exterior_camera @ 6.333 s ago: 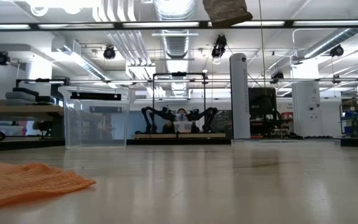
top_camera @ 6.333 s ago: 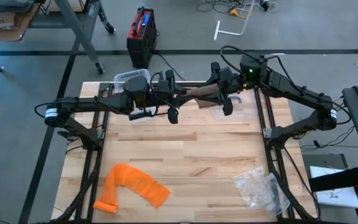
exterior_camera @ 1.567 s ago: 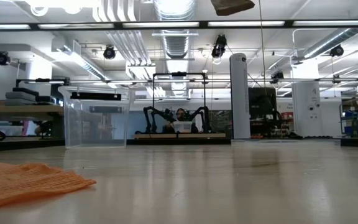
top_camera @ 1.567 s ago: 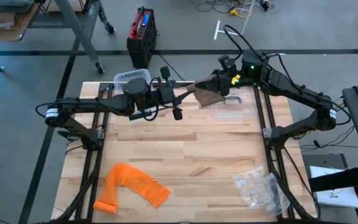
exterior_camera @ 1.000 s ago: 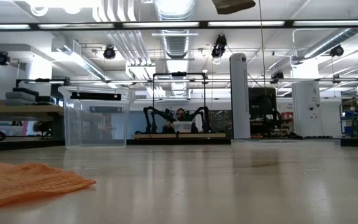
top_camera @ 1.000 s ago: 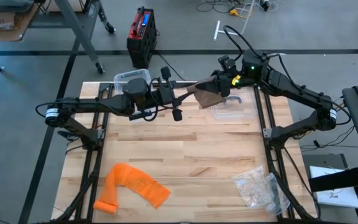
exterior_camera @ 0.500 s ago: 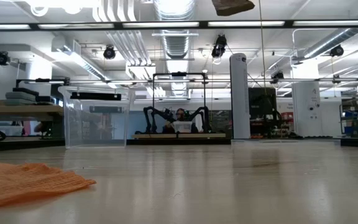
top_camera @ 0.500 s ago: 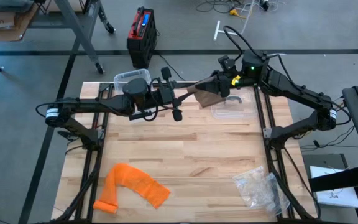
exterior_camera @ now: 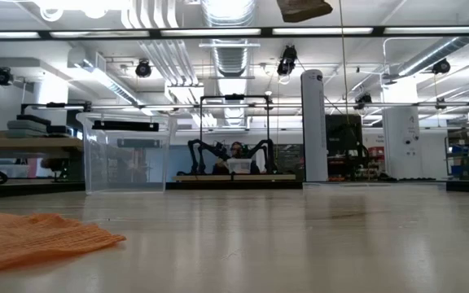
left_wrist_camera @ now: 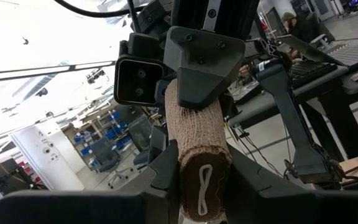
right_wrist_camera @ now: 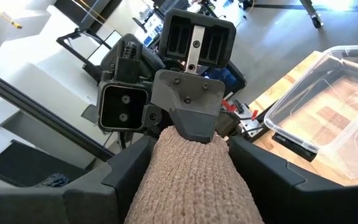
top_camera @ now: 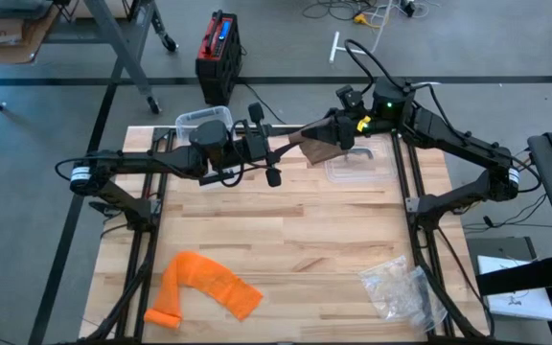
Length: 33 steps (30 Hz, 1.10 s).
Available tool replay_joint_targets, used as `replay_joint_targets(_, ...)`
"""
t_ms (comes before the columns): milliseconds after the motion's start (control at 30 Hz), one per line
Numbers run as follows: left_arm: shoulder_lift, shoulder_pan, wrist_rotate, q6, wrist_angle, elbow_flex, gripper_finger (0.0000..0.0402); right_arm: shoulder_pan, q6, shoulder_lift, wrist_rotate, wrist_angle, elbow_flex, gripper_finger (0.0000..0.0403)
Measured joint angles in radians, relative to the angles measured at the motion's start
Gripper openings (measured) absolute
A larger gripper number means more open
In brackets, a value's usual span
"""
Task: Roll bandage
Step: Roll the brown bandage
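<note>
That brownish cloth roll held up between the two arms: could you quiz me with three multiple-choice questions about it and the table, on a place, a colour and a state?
1. Where does the bandage roll sit?
A. Lying at the table's near edge
B. Held in the air between both grippers
C. Inside the clear bin

2. What colour is the mesh cloth lying on the wooden table?
A. Orange
B. Blue
C. White

3. What is the left gripper doing?
A. Hanging open over nothing
B. Resting on the table
C. Gripping one end of the roll

Answers: 1 B, the high view shows the roll spanning from the left gripper to the right gripper. 2 A, it is plainly orange. 3 C, the left wrist view shows its fingers pressed on the roll.
</note>
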Motion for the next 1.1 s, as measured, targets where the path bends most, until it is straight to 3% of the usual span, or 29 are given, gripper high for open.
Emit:
replay_joint_targets(700, 0.000, 0.000, -0.027, 0.006, 0.012, 0.000, 0.0068, 0.000, 0.002, 0.001, 0.052, 0.007, 0.000, 0.0214)
replay_joint_targets(1100, 0.000, -0.005, -0.025, 0.139, 0.020, 0.000, 0.0063, -0.001, -0.039, 0.000, -0.016, 0.018, 0.000, 0.0231)
